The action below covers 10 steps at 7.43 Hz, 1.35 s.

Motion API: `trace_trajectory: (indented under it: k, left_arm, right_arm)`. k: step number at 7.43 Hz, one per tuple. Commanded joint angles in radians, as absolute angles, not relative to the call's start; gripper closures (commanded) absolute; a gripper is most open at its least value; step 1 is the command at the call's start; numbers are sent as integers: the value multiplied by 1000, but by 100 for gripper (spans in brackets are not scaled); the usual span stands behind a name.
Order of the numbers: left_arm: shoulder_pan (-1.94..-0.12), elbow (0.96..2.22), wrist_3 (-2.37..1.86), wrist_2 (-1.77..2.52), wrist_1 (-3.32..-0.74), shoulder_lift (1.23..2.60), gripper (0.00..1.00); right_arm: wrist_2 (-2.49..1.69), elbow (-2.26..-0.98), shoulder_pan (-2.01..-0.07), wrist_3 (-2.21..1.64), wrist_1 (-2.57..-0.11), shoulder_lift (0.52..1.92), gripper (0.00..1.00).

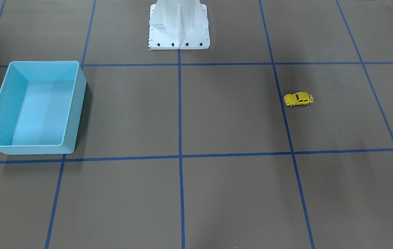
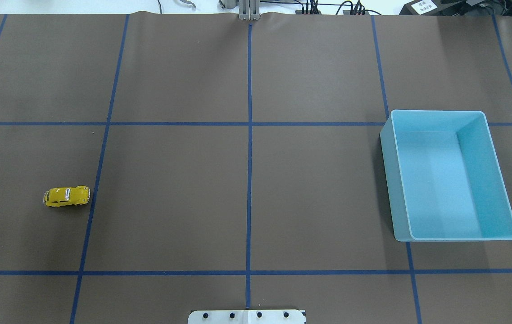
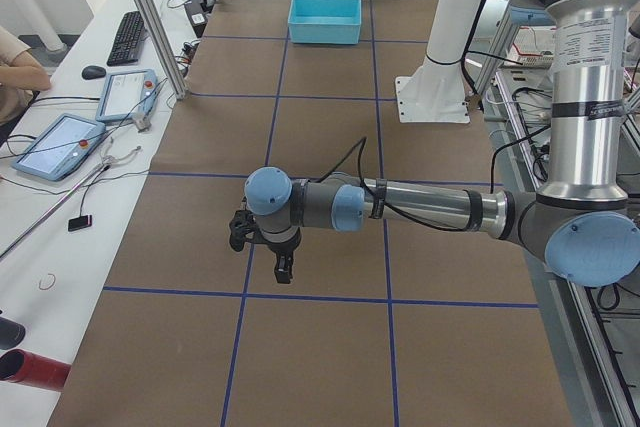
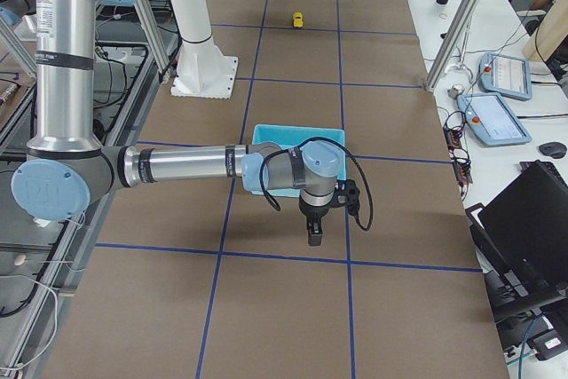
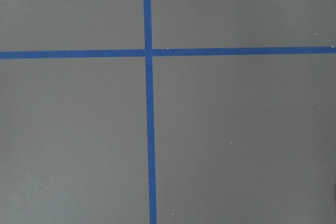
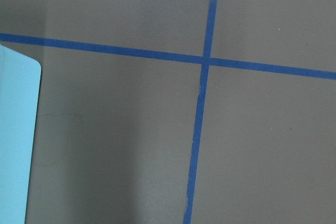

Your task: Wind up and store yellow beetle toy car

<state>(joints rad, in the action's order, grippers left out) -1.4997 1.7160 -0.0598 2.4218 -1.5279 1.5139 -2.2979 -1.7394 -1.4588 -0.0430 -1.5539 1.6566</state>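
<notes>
Overhead exterior view: the yellow beetle toy car (image 2: 66, 196) stands on its wheels at the lower left of the frame, lengthwise across it, just left of an upright blue tape line (image 2: 96, 180). No gripper touches it. The light blue bin (image 2: 485, 180) sits at the right of the frame, open side up, well apart from the car. Between them lies the brown table cover (image 2: 170, 216), crossed by the tape grid. The white base plate (image 2: 246, 316) shows at the bottom edge, and cables lie along the far edge at the top.

In the exterior left view the left gripper (image 3: 284, 267) hangs fingers-down above the table at mid-frame, near a tape line, on an arm stretched out level. I cannot tell whether it is open or closed. A metal post (image 3: 150, 22) and a keyboard (image 3: 128, 37) stand along the left side of that frame.

In the exterior right view the right gripper (image 4: 313, 232) hangs fingers-down just beside the bin's near wall. Its state cannot be told either. The right wrist view catches a corner of the bin at its left edge.
</notes>
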Motion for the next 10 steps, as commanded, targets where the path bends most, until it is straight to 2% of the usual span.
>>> trace_trajectory:
  k: [1, 7, 10]
  left_arm:
    - [-1500, 1738, -61, 2416, -1531, 1513, 0]
    - [-1468, 1844, -61, 2424, -1500, 1523, 0]
    - [-1269, 1974, -63, 2416, -1500, 1560, 0]
  right_arm:
    - [-2298, -1740, -1459, -43, -1554, 1657, 0]
    - [-2298, -1740, -1459, -43, -1554, 1657, 0]
    - [-2298, -1741, -1459, -43, -1554, 1657, 0]
